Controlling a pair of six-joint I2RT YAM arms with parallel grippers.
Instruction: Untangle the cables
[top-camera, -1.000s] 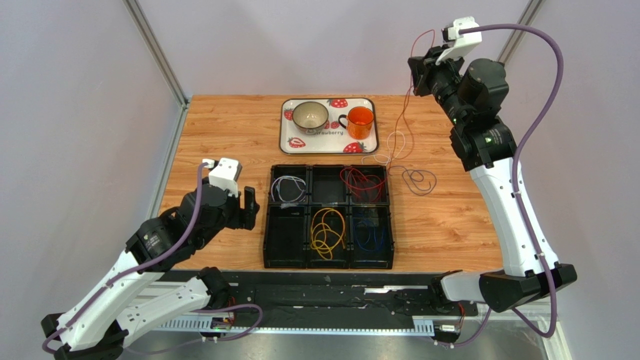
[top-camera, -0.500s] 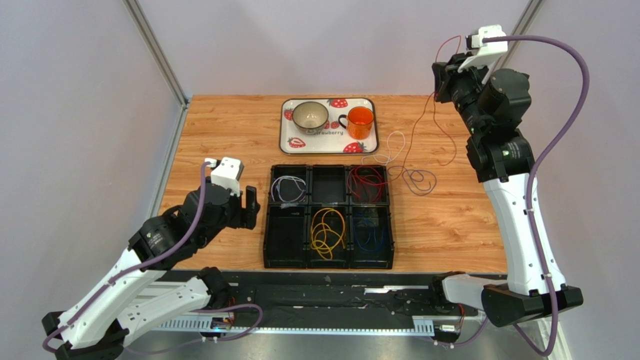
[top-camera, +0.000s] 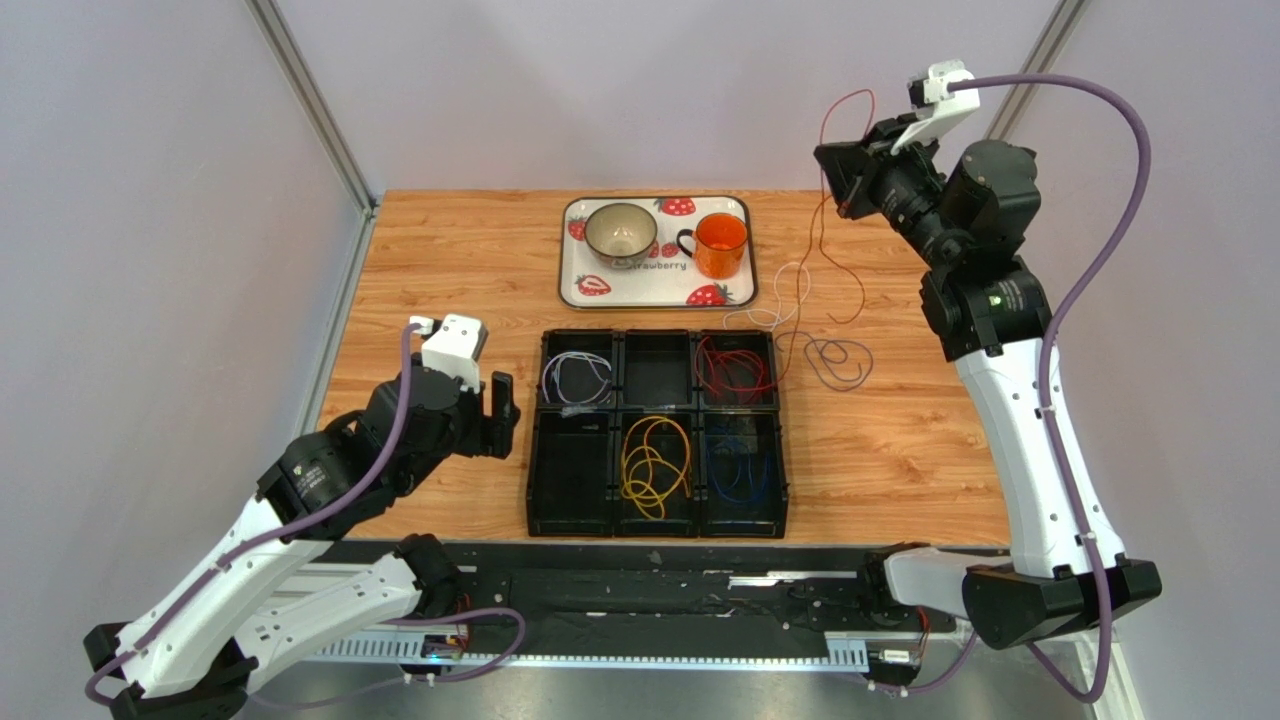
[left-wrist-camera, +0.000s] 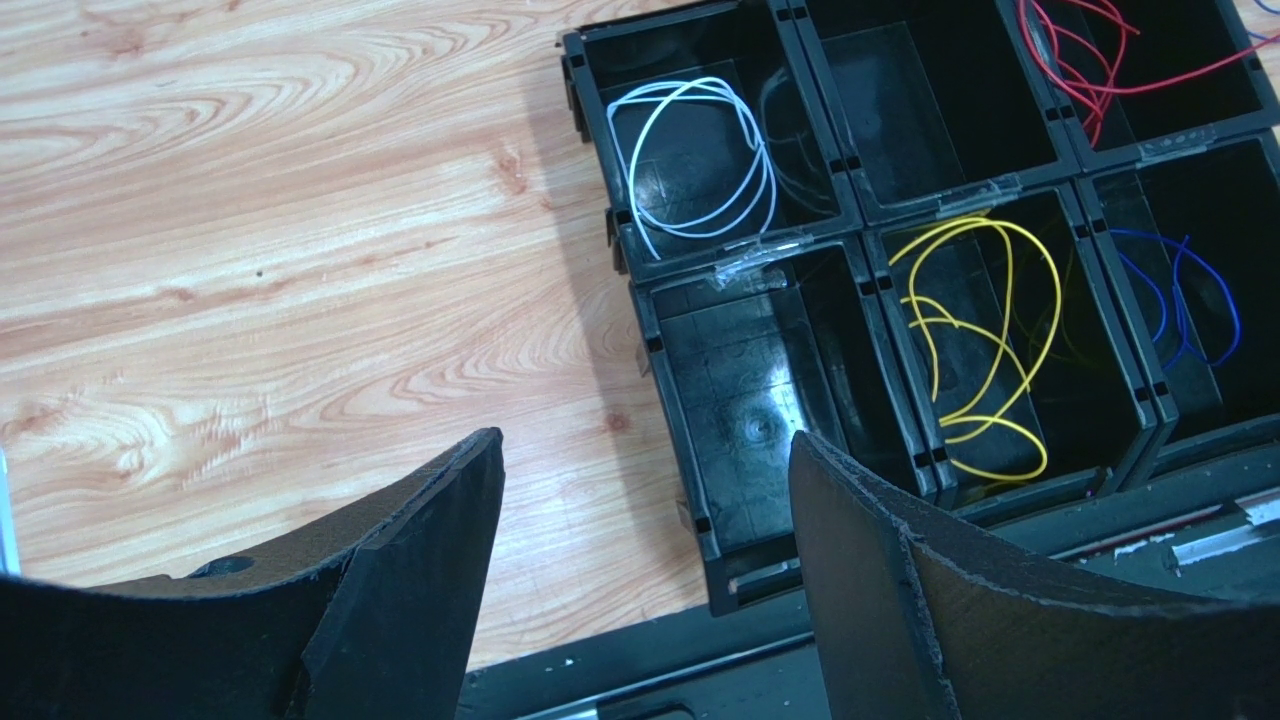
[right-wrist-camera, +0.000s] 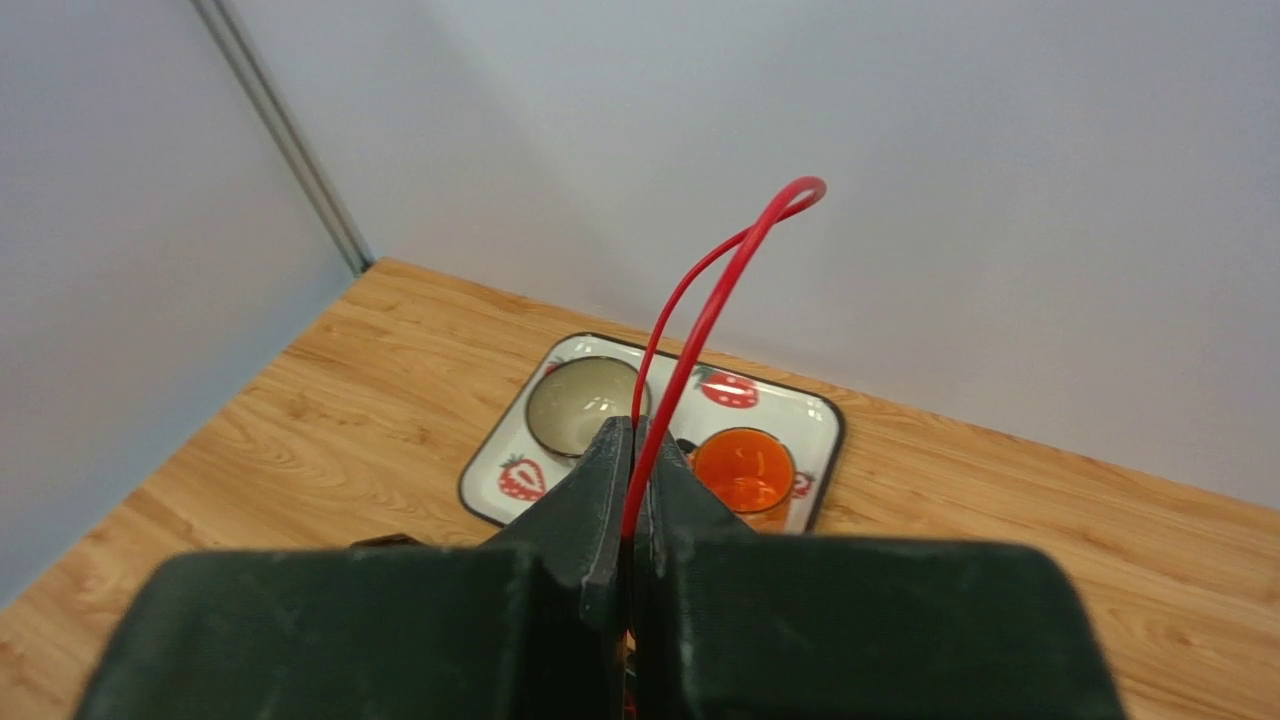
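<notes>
My right gripper is raised high over the table's far right and is shut on a thin red cable. The cable loops above the fingers and hangs down to a loose tangle of white and grey cables on the wood. A black six-compartment organiser holds a white cable, a red one, a yellow one and a blue one. My left gripper is open and empty just left of the organiser. Its wrist view shows the white and yellow cables.
A strawberry-print tray at the far middle carries a grey bowl and an orange cup. Two organiser compartments, top middle and bottom left, hold no cable. Grey walls and metal posts close in the table.
My right gripper swung out to the right, then came back left and slightly down, carrying the red cable with it. The left arm has not moved.
</notes>
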